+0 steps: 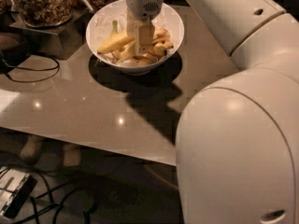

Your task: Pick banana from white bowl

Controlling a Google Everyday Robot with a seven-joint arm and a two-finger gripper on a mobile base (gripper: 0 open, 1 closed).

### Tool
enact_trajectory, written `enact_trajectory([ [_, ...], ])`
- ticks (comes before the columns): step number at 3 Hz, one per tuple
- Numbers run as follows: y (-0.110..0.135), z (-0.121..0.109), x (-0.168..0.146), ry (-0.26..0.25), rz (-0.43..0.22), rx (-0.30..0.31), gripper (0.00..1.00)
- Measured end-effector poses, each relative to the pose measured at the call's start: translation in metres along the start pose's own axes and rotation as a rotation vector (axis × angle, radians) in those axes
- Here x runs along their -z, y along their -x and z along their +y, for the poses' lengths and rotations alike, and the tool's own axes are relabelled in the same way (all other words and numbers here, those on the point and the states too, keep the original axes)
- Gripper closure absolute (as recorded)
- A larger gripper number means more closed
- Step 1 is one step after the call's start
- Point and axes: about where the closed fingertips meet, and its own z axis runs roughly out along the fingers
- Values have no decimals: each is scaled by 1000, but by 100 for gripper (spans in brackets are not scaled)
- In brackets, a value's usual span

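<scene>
Glossy table [88, 115] — gripper [140, 49] inside round white bowl [171, 25]

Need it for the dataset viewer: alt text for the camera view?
The robot's end effector reaches down into a white bowl of bananas on a glossy table. A glass jar of granola stands behind the bowl to the left, and the white arm fills the right foreground.

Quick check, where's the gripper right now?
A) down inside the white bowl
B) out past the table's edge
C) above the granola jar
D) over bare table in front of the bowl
A: the gripper sits low within the rim of the white bowl, not over the granola jar or the table top.
</scene>
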Motion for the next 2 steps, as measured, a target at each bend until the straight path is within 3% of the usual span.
enact_trajectory([
  [2,-3,-1,-9,19,20,29,48],
])
